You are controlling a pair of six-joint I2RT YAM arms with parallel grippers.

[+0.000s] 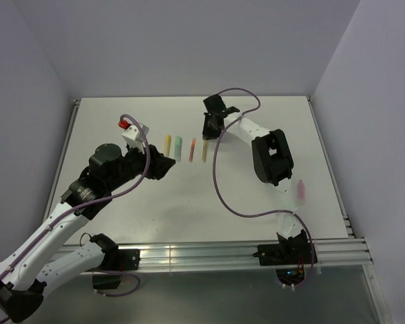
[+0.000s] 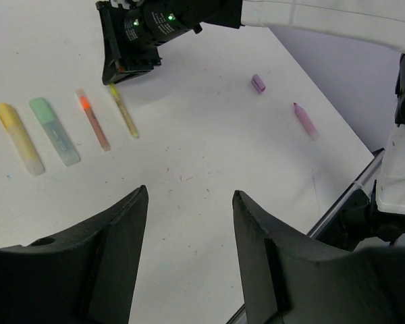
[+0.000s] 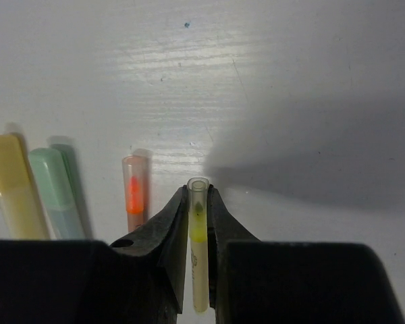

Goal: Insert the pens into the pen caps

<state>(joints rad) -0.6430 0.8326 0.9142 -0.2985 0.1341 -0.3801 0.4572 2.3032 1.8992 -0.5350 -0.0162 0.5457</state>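
Observation:
Four pens lie in a row on the white table: yellow (image 2: 17, 138), mint-teal (image 2: 54, 131), orange-red (image 2: 93, 119) and a slim yellow-orange one (image 2: 123, 111). The first three look capped. My right gripper (image 3: 198, 190) is shut on the yellow-orange pen (image 3: 198, 270), whose clear capped end sticks out past the fingertips. In the top view this gripper (image 1: 207, 135) is at the pen's far end. The orange-red pen (image 3: 134, 192) lies just left of it. My left gripper (image 2: 189, 191) is open and empty, hovering near the row (image 1: 169, 164). A purple cap (image 2: 258, 83) lies apart to the right.
A pink-purple pen (image 2: 305, 120) lies near the purple cap and shows at the right of the top view (image 1: 300, 191). The right arm's elbow (image 1: 273, 158) stands over the table's right half. A metal rail (image 1: 223, 253) runs along the near edge.

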